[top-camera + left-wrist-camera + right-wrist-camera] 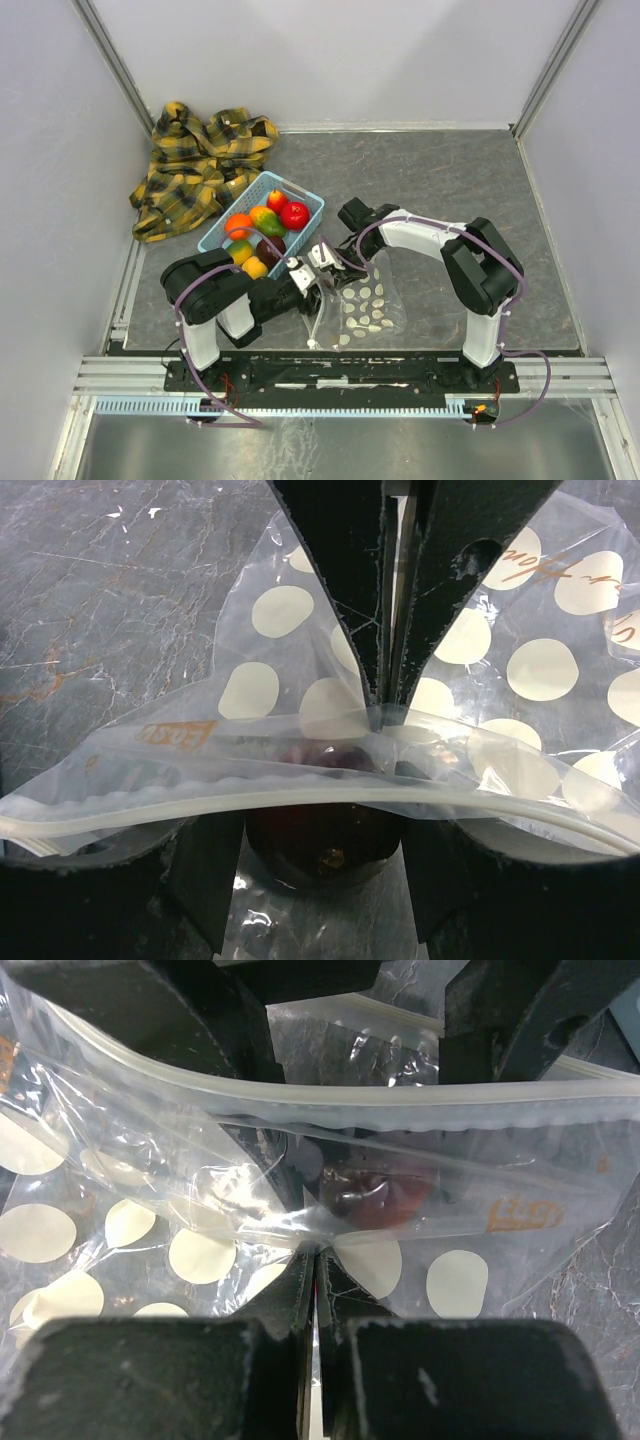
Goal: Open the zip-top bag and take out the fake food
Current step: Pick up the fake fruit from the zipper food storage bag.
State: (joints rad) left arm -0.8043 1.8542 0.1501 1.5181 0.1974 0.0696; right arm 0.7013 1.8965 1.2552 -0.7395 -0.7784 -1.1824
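Left gripper [325, 820] half behind zip-top bag [250, 695]

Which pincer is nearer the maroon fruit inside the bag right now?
Left pincer: its open fingers flank the maroon fruit. Right pincer is shut on the zip-top bag film just beyond.

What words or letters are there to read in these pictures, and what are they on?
Orange mark on the zip-top bag: a short printed word, too blurred to read.
Thin script on the bag's white dots: too faint and cut off to read.
No other words or numbers show.
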